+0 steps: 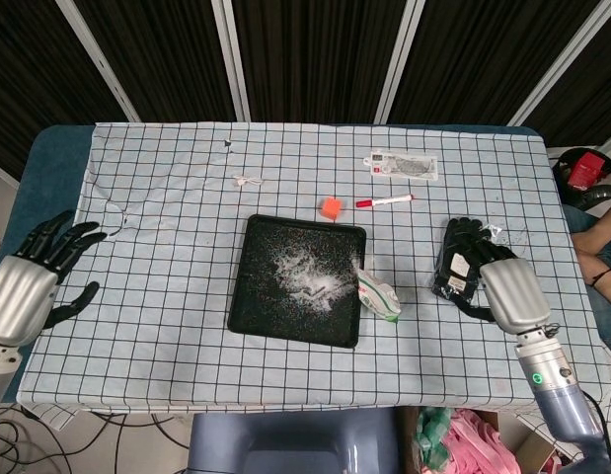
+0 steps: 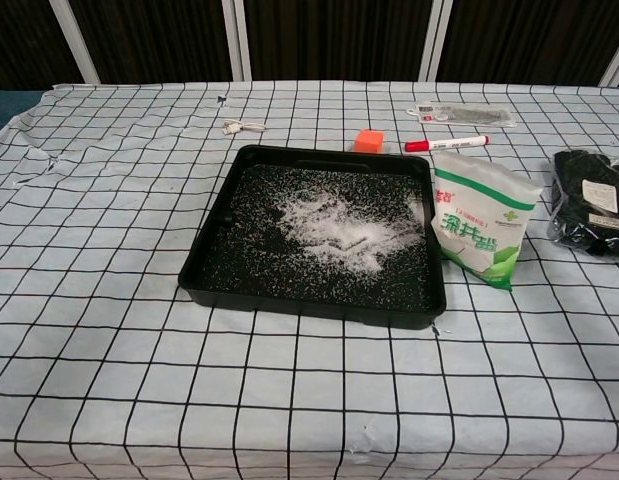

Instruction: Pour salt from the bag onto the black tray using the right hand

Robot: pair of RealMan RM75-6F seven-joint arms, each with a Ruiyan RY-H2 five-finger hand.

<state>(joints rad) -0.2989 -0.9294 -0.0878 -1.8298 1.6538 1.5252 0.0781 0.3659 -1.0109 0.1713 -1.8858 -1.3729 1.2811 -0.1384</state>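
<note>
Right robot hand (image 1: pixel 497 286) hovers over the counter's (image 1: pixel 167 326) right side, fingers apart and holding nothing, above a black packet (image 2: pixel 589 205). Left robot hand (image 1: pixel 34 286) hangs at the counter's left edge, also spread and empty.

The bag (image 2: pixel 479 220) stands upright just beside the tray's (image 2: pixel 204 265) right rim, apparently touching it, between tray and right robot hand. It is a white plastic pouch with a green lower corner, an orange mark and printed characters; its top looks open, though the mouth is too small to tell.

Handling, as judged: soft, slick film around loose grains, moderately heavy for its size, prone to slump and buckle. A grip across the mid-body, squeezing the flat faces, would likely hold best; pinching the top risks closing the mouth.

White salt (image 2: pixel 334 230) already lies scattered across the tray floor.
</note>
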